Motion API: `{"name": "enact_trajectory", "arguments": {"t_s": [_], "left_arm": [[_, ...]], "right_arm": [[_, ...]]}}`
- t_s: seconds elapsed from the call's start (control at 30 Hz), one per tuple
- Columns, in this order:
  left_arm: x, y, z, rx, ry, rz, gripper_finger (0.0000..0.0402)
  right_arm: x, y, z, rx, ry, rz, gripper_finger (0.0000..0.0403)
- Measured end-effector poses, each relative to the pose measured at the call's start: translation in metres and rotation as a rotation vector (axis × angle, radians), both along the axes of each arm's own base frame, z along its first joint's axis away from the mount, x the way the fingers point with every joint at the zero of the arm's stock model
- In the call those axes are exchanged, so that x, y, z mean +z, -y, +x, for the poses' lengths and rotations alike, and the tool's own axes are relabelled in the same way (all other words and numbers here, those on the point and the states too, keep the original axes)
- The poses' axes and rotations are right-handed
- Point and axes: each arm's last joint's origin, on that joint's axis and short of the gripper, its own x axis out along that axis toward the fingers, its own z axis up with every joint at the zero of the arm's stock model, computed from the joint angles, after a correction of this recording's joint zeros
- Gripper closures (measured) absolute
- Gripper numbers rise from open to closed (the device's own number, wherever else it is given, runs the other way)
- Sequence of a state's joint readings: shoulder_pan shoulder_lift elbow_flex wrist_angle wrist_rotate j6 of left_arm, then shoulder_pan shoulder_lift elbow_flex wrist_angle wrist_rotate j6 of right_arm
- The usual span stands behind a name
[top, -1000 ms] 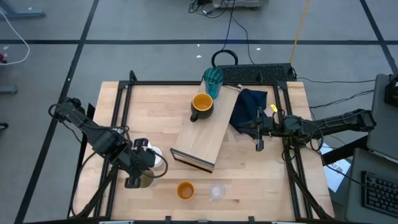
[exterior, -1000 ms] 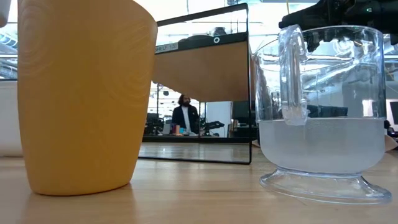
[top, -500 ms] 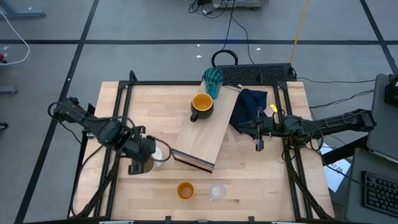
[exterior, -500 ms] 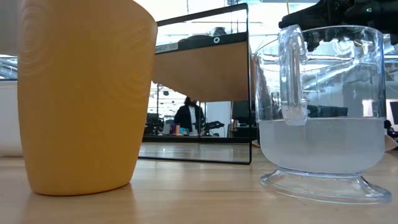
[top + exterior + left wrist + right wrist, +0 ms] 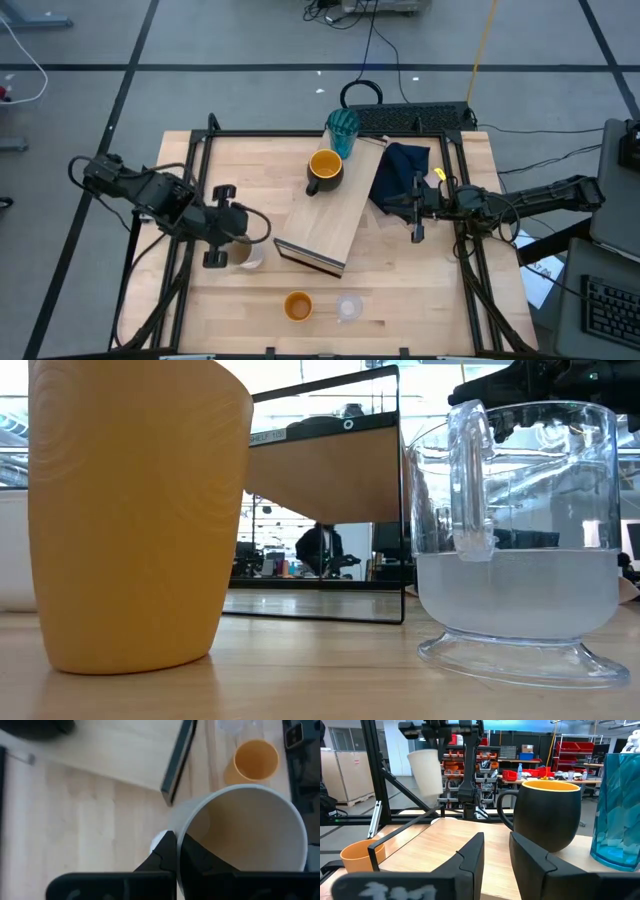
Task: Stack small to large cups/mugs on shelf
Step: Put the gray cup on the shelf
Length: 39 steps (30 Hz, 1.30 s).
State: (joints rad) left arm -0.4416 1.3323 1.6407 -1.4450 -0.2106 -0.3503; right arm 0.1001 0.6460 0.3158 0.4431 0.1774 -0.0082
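We hold the beige cup (image 5: 246,252) by its rim in the left pincer (image 5: 228,240), fingers clenched on the wall, one finger inside and one outside as the left wrist view shows (image 5: 240,835). Gripping at the rim keeps the mouth and base clear, so we judge the cup can be lowered upright wherever it belongs in the row. In the right wrist view it hangs lifted above the counter (image 5: 250,190), slightly tilted (image 5: 426,770).

Just beside it lies the shelf (image 5: 335,210), a long light-wood board set askew, its dark end edge turned toward the cup. On its far end stands the dark mug with yellow inside (image 5: 324,170), and beside it the teal ribbed tumbler (image 5: 342,130), the larger vessels placed first. The orange cup (image 5: 297,305) and the small clear glass (image 5: 349,308) wait side by side near the front edge of the counter, not yet on the shelf. We cannot make out the white mug for certain.

The right pincer (image 5: 416,212) waits over the navy cloth (image 5: 400,170) at the shelf's far side, fingers a little apart and holding nothing, well out of our working arm's way.
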Motion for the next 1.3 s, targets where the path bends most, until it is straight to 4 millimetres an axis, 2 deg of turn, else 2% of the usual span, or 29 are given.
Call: {"name": "enact_trajectory", "arguments": {"t_s": [0.23,0.33,0.5,0.73,1.3], "left_arm": [[0.016,0.004,0.005,-0.092,0.181,0.164,0.0401],[0.019,0.011,0.005,-0.13,0.248,0.295,0.0401],[0.027,0.021,0.006,-0.111,0.39,0.567,0.0401],[0.038,0.031,0.004,-0.034,0.515,0.766,0.0401],[0.038,0.031,0.006,-0.077,0.503,0.736,0.0401]], "right_arm": [[0.0,0.0,0.0,0.0,0.0,0.0,0.0319],[0.0,0.0,0.0,0.0,0.0,0.0,0.0319],[0.0,0.0,0.0,0.0,0.001,0.004,0.0319],[0.0,0.0,0.0,0.001,0.002,0.022,0.0319],[0.0,0.0,0.0,0.001,0.002,0.022,0.0319]]}}
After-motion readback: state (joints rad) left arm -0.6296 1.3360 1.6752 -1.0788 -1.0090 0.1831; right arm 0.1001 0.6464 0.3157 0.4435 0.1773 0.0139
